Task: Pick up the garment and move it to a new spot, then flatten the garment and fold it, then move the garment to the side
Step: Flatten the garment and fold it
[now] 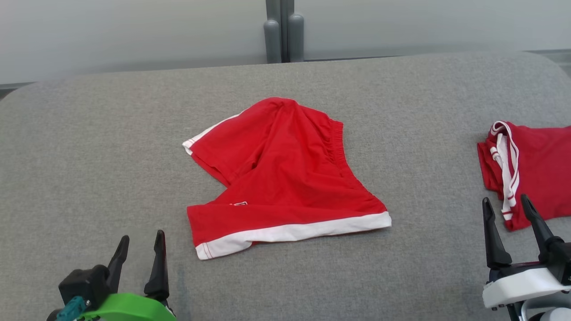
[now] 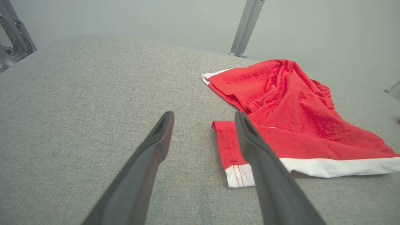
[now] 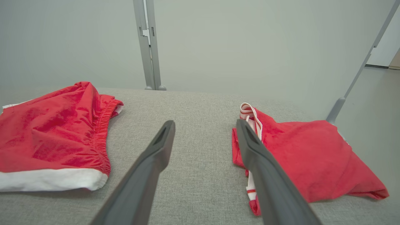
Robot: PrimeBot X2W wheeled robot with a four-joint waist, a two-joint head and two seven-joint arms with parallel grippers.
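Garment [image 1: 285,178]: red shorts with white hems, lying rumpled at centre frame on the grey desk [image 1: 89,133], the two legs spread apart.

Left pincer [image 1: 142,237]: lower left of frame, fingers spread wide, nothing held, near the garment's lower-left hem but not touching it.

Right pincer [image 1: 505,200]: lower right of frame, fingers spread wide, nothing held.

Second red garment [image 1: 542,165], white-trimmed: right edge of frame, bundled, just beyond the right pincer's tips, well apart from the shorts.
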